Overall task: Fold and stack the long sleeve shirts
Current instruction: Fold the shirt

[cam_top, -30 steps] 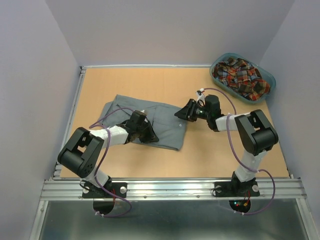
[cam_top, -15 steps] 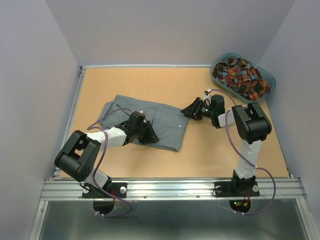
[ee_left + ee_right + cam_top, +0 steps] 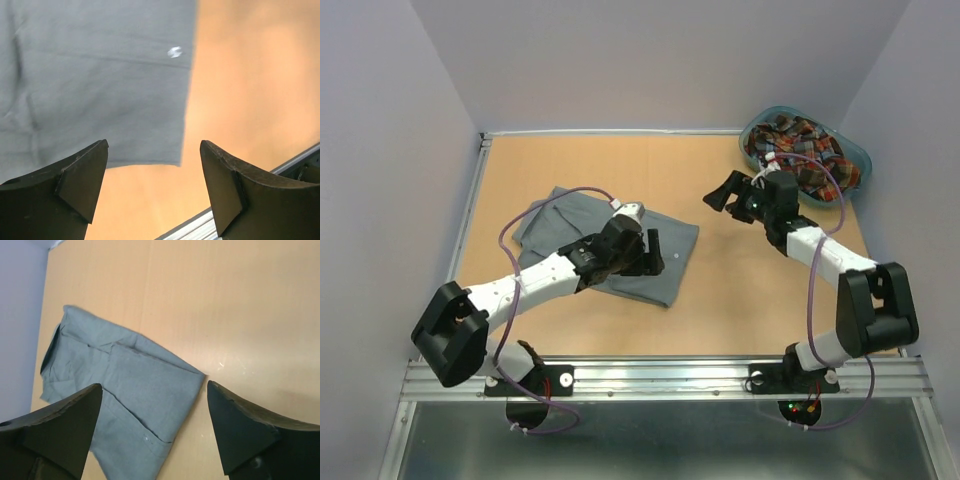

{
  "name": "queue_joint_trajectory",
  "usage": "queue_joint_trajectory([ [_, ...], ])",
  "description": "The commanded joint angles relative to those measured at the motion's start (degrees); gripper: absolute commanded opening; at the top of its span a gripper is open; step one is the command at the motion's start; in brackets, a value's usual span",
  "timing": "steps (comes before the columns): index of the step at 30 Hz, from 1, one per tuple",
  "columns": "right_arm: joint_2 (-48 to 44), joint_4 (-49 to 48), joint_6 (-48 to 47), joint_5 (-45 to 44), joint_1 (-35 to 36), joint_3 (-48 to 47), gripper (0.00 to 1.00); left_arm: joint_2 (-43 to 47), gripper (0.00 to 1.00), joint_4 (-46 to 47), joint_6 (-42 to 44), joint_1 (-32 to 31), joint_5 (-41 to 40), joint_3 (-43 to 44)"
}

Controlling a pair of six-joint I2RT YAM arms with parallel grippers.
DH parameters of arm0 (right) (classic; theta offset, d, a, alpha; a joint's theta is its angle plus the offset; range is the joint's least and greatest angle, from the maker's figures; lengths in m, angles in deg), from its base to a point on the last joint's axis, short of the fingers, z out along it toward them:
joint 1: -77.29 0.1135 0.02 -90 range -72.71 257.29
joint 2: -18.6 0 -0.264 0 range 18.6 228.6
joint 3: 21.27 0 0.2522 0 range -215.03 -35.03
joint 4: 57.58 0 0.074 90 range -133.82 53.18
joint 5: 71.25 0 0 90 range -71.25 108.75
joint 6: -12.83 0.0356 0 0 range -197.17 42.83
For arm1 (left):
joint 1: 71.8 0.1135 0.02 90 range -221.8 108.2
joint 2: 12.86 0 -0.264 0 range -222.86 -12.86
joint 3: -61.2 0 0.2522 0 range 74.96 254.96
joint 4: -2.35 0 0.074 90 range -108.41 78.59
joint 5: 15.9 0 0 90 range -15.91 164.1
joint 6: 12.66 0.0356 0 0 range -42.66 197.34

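- The grey shirt lies flat on the table, left of centre, as a rough folded slab with its layers overlapping unevenly. The right wrist view shows a crooked seam line and a corner that sticks out.
- The left gripper hangs over the shirt's right edge with its jaws spread wide. In its own wrist view nothing sits between them, only cloth and bare wood below.
- The right gripper is raised between the grey shirt and the basket, jaws equally wide and empty, well clear of the cloth.
- The plaid shirt sits bunched in the basket at the far right corner, unfolded.
- Risk: if the left fingers come down low over the hem, a sideways sweep could catch the edge and drag the top layer open.
- Risk: soft cloth with a loose crease may relax by itself, and the protruding corner would make a lopsided base for stacking.
- Risk: grabbing the crumpled plaid at a random bunch could lift it tangled, or tug the light basket along with it.
- The left arm covers the shirt's middle from above, so I cannot tell whether the sleeves are fully tucked; one more fold is probably needed.
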Motion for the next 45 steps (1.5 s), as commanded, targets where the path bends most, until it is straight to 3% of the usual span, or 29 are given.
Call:
queue_joint_trajectory([
  [1,-8.5,12.8,-3.9,-11.9,-0.2,2.2,0.93,-1.1,0.86,-2.6,9.1,-8.9,-11.5,5.9],
  [6,-15.8,20.4,-3.6,-16.0,-0.2,4.2,0.96,-9.8,0.82,-5.3,14.8,-19.3,-21.6,11.1],
  [11,-20.6,22.6,-2.7,-15.9,-0.2,7.9,0.96,-19.9,0.69,-9.2,15.7,-25.4,-28.5,16.8],
  [17,-23.0,22.7,-1.8,-15.3,-0.2,12.0,0.96,-24.5,0.64,-12.2,13.9,-26.8,-33.3,18.5],
  [21,-23.1,22.8,-1.2,-14.6,-0.2,13.6,0.96,-26.3,0.63,-11.9,13.6,-27.4,-32.0,18.1],
  [23,-22.6,22.6,-0.2,-12.8,-0.3,14.3,0.96,-27.6,0.58,-11.9,13.0,-27.7,-32.1,17.9],
  [25,-22.0,22.2,0.5,-11.4,-0.2,14.8,0.96,-28.4,0.47,-12.0,12.7,-28.0,-32.2,18.0],
  [30,-19.6,14.4,5.8,-3.0,-0.2,20.2,0.96,-28.6,0.18,-12.5,11.6,-28.4,-32.5,18.3],
  [31,-19.2,9.6,8.8,-1.7,-0.2,21.4,0.96,-28.2,0.06,-12.7,11.4,-28.4,-32.6,18.4],
  [33,-17.7,5.1,11.9,1.5,0.0,23.4,0.96,-27.4,0.0,-13.1,10.7,-28.4,-32.5,18.7],
  [40,-7.8,-18.3,25.6,7.4,3.5,30.1,0.96,-25.4,0.0,-13.1,10.3,-27.9,-28.5,21.3],
  [45,-1.5,-22.6,27.9,3.8,8.9,29.1,0.95,-25.0,0.0,-13.8,9.6,-27.0,-26.7,22.8],
])
